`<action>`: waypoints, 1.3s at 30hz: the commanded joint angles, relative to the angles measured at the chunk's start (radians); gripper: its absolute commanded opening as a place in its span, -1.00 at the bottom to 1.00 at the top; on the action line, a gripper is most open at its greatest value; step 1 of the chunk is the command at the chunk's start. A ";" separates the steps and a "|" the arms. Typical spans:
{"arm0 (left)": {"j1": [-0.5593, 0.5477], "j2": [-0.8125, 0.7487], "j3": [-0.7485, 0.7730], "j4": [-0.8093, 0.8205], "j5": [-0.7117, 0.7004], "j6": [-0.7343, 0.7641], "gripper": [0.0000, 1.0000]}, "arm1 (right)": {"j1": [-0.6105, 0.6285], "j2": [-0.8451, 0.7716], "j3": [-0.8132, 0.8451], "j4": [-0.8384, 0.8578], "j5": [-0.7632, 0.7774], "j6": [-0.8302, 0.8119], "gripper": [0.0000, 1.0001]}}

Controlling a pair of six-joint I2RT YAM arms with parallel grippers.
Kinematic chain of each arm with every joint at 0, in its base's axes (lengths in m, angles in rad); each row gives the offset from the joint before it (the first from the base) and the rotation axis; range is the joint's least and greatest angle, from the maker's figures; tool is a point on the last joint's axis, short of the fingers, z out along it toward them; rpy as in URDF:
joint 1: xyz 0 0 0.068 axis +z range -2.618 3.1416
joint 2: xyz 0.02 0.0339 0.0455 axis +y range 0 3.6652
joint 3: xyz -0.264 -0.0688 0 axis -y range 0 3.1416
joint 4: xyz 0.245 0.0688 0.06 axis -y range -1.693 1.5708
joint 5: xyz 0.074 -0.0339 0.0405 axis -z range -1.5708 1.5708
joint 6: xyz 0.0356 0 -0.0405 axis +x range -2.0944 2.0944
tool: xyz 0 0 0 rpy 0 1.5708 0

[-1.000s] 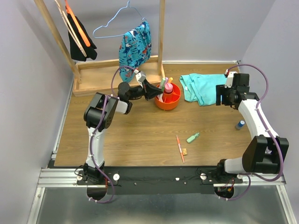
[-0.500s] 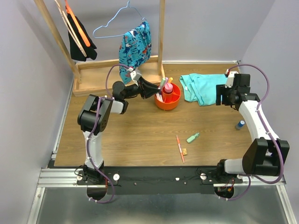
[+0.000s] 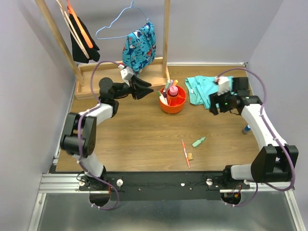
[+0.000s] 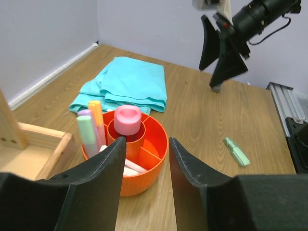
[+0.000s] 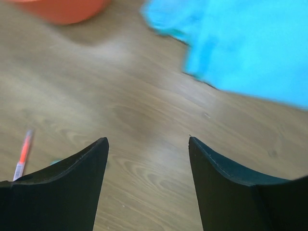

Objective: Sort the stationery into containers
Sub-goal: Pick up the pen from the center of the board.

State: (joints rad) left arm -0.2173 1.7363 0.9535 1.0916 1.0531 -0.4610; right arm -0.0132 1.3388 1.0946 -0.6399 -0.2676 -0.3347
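A wood-grain table (image 3: 125,139) stands between pale lavender walls. At its back left is a wooden rack (image 3: 120,77) hung with a black garment (image 3: 82,45) and a blue patterned cloth (image 3: 139,45).

The left gripper (image 3: 140,87) hovers in front of the rack base, just left of the orange bowl (image 3: 169,109). Its jaws are partly apart with nothing between them.

The bowl sits mid-table near the back. A pink bottle (image 4: 127,120) stands upright in its centre well, and a green highlighter (image 4: 85,132) and a yellow highlighter (image 4: 96,115) stand in an outer compartment.

Toward the near edge, well apart from the bowl, a red pen (image 3: 185,153) lies with a tan eraser (image 3: 191,156) just beside it and a second green highlighter (image 3: 198,142) close by.

A teal cloth (image 3: 204,90) lies right of the bowl. The right gripper (image 3: 212,103) hangs by its near edge, jaws wide and empty. A small blue item (image 3: 247,128) shows beside the right arm.
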 commanded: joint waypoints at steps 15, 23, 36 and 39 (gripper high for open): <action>0.010 -0.575 -0.127 -1.260 -0.364 0.676 0.10 | 0.459 0.075 -0.096 0.098 0.255 0.470 0.32; 0.030 -0.655 -0.183 -1.240 -0.441 0.576 0.11 | 0.634 0.121 -0.174 0.074 0.237 0.583 0.29; 0.056 -0.774 -0.282 -1.270 -0.478 0.607 0.15 | 0.697 0.232 -0.197 0.066 0.225 0.657 0.12; 0.062 -0.793 -0.303 -1.262 -0.479 0.602 0.16 | 0.711 0.243 -0.203 0.062 0.234 0.671 0.08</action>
State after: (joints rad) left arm -0.1680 0.9775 0.6849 -0.1741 0.5968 0.1482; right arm 0.6720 1.5581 0.9092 -0.5613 -0.0532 0.2989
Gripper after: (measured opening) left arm 0.578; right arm 0.559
